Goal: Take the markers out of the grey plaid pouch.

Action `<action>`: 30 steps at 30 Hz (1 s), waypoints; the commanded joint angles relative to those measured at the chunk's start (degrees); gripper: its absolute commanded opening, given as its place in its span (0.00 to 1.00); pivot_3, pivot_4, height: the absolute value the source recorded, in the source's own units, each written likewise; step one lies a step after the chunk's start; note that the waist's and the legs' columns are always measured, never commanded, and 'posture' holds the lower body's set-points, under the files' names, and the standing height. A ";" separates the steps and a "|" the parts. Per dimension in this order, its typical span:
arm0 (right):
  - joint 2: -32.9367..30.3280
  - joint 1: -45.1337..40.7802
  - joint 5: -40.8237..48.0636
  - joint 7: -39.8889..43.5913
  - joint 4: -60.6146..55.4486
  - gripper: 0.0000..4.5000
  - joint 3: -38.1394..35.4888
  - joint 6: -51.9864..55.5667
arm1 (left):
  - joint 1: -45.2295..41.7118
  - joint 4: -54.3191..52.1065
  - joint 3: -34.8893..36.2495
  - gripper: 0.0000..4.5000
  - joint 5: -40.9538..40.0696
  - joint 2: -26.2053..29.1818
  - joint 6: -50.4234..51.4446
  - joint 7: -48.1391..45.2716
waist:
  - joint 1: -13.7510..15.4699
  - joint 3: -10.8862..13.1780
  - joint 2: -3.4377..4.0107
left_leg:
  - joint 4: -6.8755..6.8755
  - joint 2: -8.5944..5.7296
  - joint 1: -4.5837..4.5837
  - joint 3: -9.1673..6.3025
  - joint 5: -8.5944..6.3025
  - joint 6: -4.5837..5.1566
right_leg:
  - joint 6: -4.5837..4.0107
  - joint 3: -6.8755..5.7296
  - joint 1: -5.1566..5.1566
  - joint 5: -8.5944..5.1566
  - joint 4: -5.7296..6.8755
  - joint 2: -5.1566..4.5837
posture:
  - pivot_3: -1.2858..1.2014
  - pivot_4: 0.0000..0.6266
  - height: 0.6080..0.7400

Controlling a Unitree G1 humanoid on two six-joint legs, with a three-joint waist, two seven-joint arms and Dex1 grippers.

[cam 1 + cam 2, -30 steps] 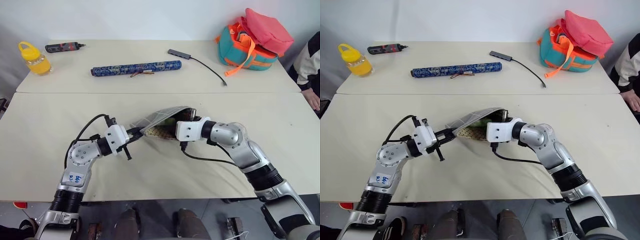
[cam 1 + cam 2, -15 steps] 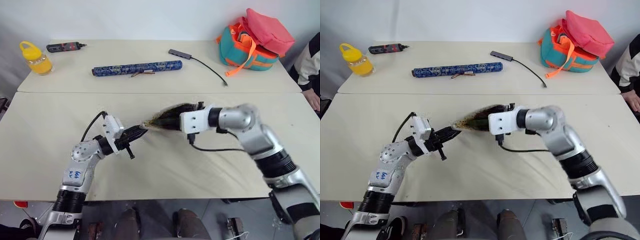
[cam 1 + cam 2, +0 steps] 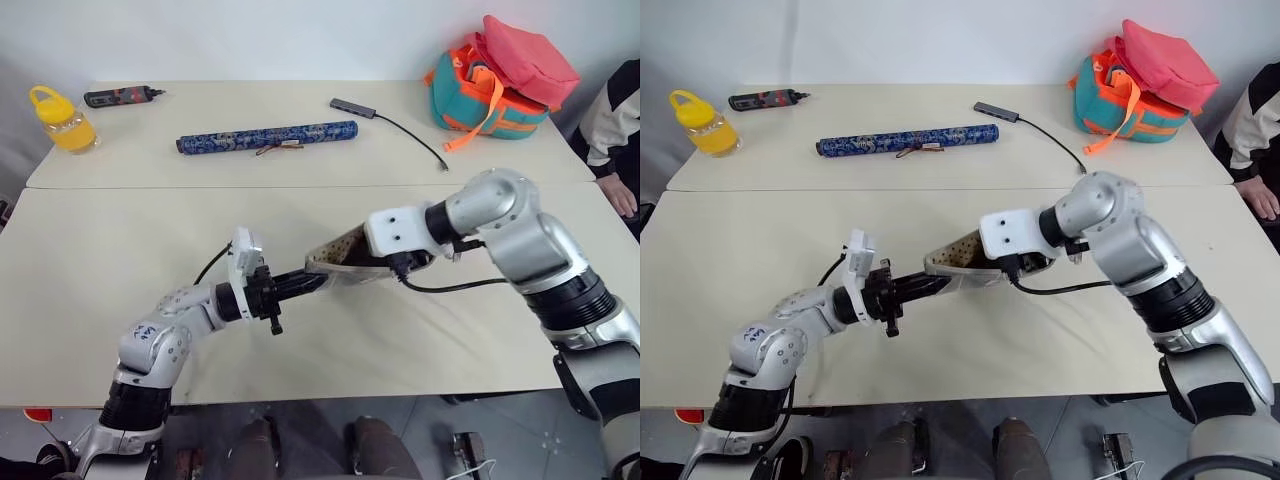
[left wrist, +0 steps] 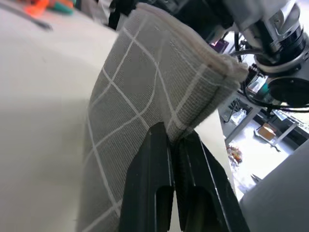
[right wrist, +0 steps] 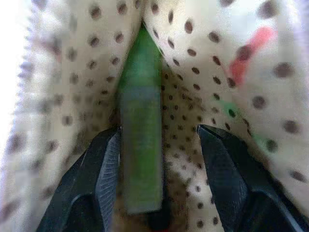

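The grey plaid pouch (image 3: 345,256) hangs just above the near table, held up between my two grippers, with its tan dotted lining showing at the mouth. My left gripper (image 4: 174,140) is shut on the pouch's side edge (image 4: 145,72). Inside the pouch my right gripper (image 5: 159,131) is open, pointing down into it. A light green marker (image 5: 141,145) lies between its fingers, against one finger (image 5: 104,164) and apart from the other. A dark end with a bit of red (image 5: 157,221) shows beneath the green marker.
On the far table lie a long blue patterned roll (image 3: 265,136), a yellow jar (image 3: 60,118), a black-and-red gadget (image 3: 118,96) and a cabled adapter (image 3: 390,120). A teal-orange-pink bag (image 3: 500,75) stands at the far right. A person's sleeve (image 3: 612,130) shows at the right edge.
The pouch has turned as my left wrist rolled. My right arm rose and tilted down into the pouch, and its fingers narrowed around the green marker.
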 commanded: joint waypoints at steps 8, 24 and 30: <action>1.76 2.34 -3.89 -3.14 0.79 0.58 1.72 -2.55 | 0.50 -2.02 1.43 0.00 1.93 -1.53 -2.76 1.55 | 0.08 0.00 0.00 | 0.08 -0.02 0.00 0.00 0.00 0.00 | 0.00 0.00 0.04 0.00 -0.01 -0.01 | 0.52 0.24 1.00; 1.64 2.91 -0.22 -2.26 -2.11 0.09 -1.35 -1.62 | -0.34 -0.56 2.60 0.00 4.96 -2.48 -6.39 2.43 | 0.08 0.00 0.00 | 0.07 -0.02 0.00 0.01 0.00 0.00 | 0.00 0.00 0.04 0.00 -0.02 0.00 | 0.52 0.24 1.00; 2.00 0.91 3.72 -2.98 -2.81 0.09 -5.81 -0.53 | -2.32 2.55 3.52 0.00 9.23 -2.15 -12.50 2.98 | 0.13 0.00 0.00 | 0.06 -0.03 -0.01 0.01 -0.01 0.00 | 0.00 0.00 0.05 0.00 -0.05 -0.01 | 0.52 0.24 1.00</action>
